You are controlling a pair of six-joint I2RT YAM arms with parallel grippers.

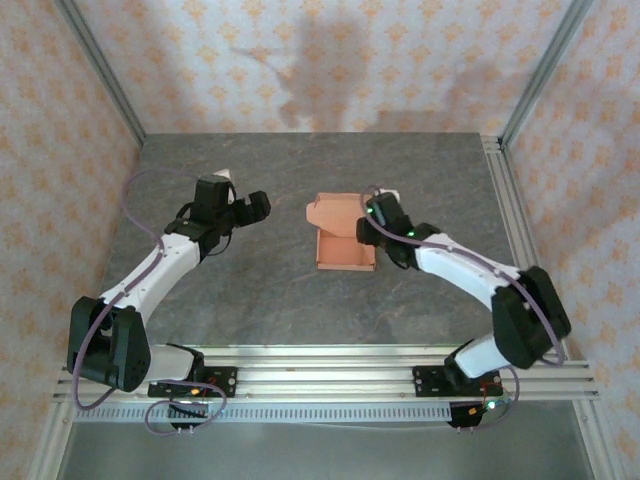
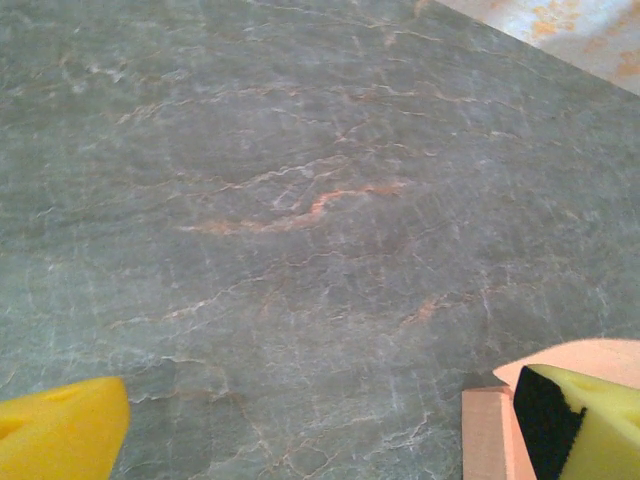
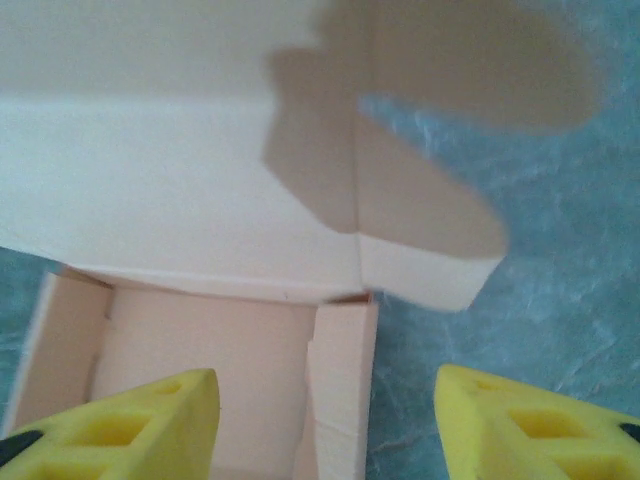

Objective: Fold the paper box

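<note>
One paper box (image 1: 345,250), two claws (image 1: 252,207) (image 1: 374,218), two arms (image 1: 150,272) (image 1: 470,268), one table (image 1: 300,310).

- a robot test cell, more lab than home.
- a grey marbled surface (image 1: 300,290) lies under the left tool (image 1: 240,205) and the right tool (image 1: 372,222).
- patterned wall panels (image 1: 330,60) stand beyond and beside the tools, framed by bare aluminium posts (image 1: 100,70).
- aluminium rails (image 1: 330,365) behind the tools carry the left arm (image 1: 150,270) and the right arm (image 1: 470,270).

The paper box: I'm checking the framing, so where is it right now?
In the top view, the paper box sits open near the middle of the table, slightly right, with the right claw straddling its right wall.
</note>
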